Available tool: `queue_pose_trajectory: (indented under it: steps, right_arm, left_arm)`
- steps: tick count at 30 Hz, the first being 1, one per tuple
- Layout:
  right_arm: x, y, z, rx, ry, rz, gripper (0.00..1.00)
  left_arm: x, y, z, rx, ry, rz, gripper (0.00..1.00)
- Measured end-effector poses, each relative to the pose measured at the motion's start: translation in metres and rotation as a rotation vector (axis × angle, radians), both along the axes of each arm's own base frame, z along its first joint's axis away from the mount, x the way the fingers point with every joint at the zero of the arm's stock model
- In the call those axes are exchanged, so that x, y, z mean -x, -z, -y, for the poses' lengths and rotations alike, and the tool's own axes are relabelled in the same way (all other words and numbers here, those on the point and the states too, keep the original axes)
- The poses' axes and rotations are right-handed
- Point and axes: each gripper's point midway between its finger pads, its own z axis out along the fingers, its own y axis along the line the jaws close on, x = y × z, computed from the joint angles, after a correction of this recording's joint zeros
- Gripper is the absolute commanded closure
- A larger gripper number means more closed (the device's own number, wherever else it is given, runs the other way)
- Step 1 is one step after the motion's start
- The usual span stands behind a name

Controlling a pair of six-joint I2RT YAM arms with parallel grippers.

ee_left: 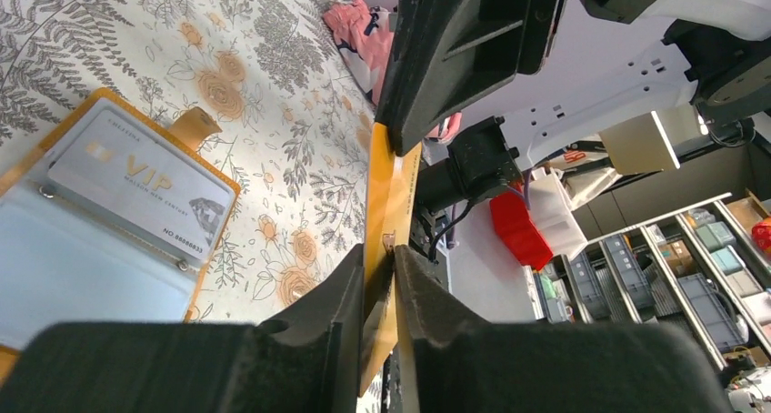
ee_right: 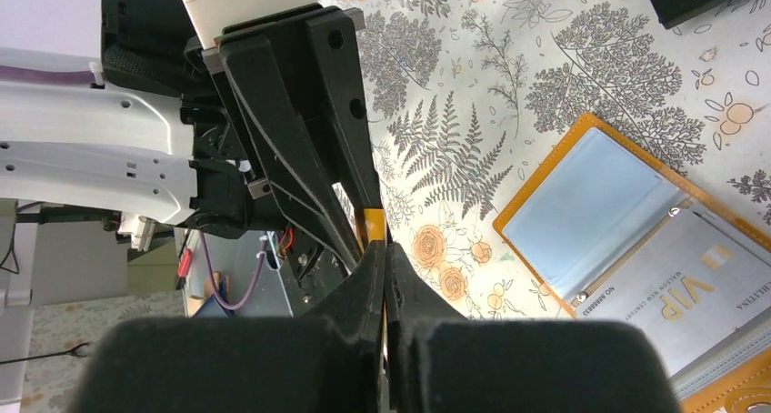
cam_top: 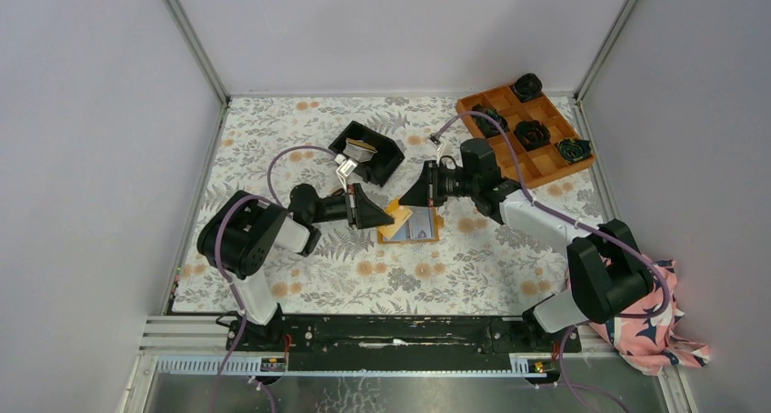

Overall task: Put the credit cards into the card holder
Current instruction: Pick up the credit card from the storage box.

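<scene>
The left gripper (ee_left: 380,256) has its fingers pinched onto a thin yellow-orange plastic card (ee_left: 389,190), which stands edge-on between them. The right gripper (ee_right: 383,249) is closed tight on the same card's other end, its fingertips just beside the left's. Down beside both sets of fingers lies the flat orange-tan bifold card holder (ee_left: 82,267), opened out, with a silvery VIP card (ee_left: 136,181) on its light blue inside

Over the card holder (cam_top: 423,227), the left edge is shut off from above: the left gripper (ee_left: 380,255) and right gripper (ee_right: 383,249) are clamped nose to nose on one thin orange sheet (ee_left: 391,186). Its near and right sides are left open. Behind the left arm, passage is narrowed by the black bin (cam_top: 366,151).
</scene>
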Motion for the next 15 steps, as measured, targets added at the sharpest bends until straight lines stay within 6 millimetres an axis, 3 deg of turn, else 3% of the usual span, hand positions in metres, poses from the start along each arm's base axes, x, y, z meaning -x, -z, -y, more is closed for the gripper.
queue_pose_trajectory:
  steps: [3,7,10,15]
  right_arm:
    - [-0.001,-0.002,0.001,-0.013,-0.006,-0.003,0.99]
    - [-0.003,-0.004,0.003,-0.026,-0.005,-0.004,0.72]
    - [-0.006,-0.003,0.004,-0.028,0.014,-0.001,0.60]
    - [-0.008,0.006,0.013,-0.011,0.081,0.023,0.57]
  left_arm:
    - [-0.001,-0.002,0.001,0.009,0.012,-0.009,0.96]
    - [-0.001,-0.005,0.002,0.018,0.017,-0.015,1.00]
    - [-0.003,-0.006,0.002,0.021,0.008,-0.012,1.00]
    - [-0.011,-0.001,-0.001,0.026,-0.081,-0.042,1.00]
